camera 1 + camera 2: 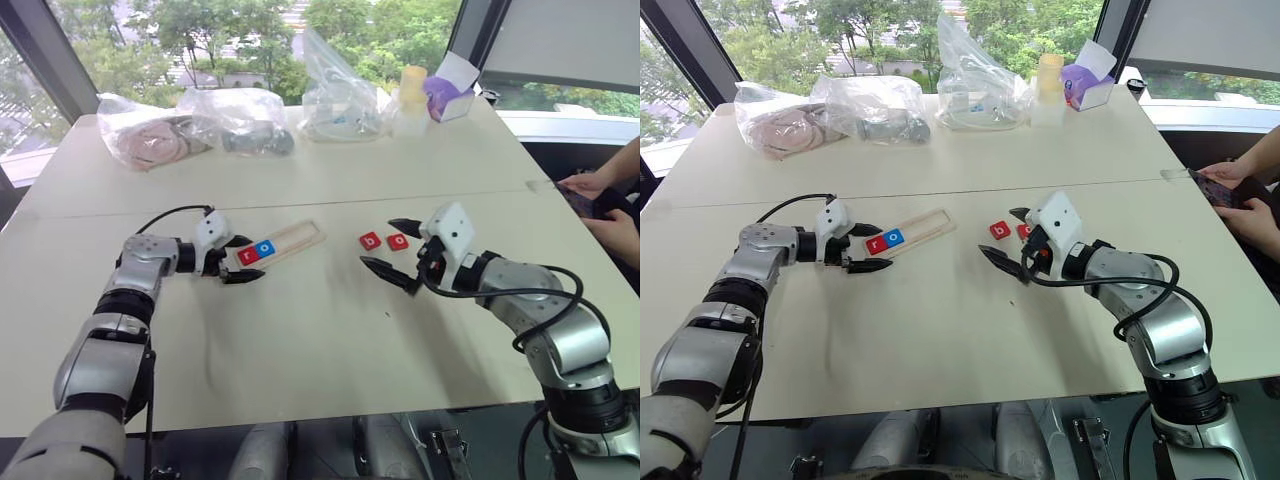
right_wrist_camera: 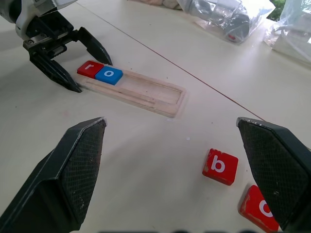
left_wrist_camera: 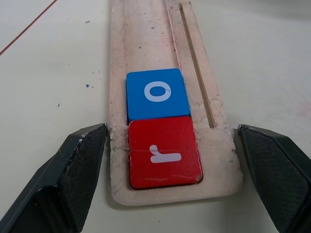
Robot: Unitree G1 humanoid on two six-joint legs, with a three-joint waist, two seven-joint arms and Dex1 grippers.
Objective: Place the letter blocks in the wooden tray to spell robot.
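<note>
The wooden tray [image 1: 285, 243] holds a red r block [image 3: 164, 153] and blue o block [image 3: 156, 93] at its left end, which the left gripper [image 1: 240, 259] straddles, fingers apart. The right gripper [image 1: 392, 248] gapes near the red b block [image 1: 370, 240] and red o block [image 1: 398, 241].

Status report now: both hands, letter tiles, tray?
Left hand open, straddling pale wooden tray end. Right hand open, empty. Red r tile, blue o tile seated; red b tile loose.

pale rough wood tray [image 3: 221, 145], glossy smooth tiles [image 3: 163, 153], matt textured blk fingers [image 3: 68, 177].
</note>
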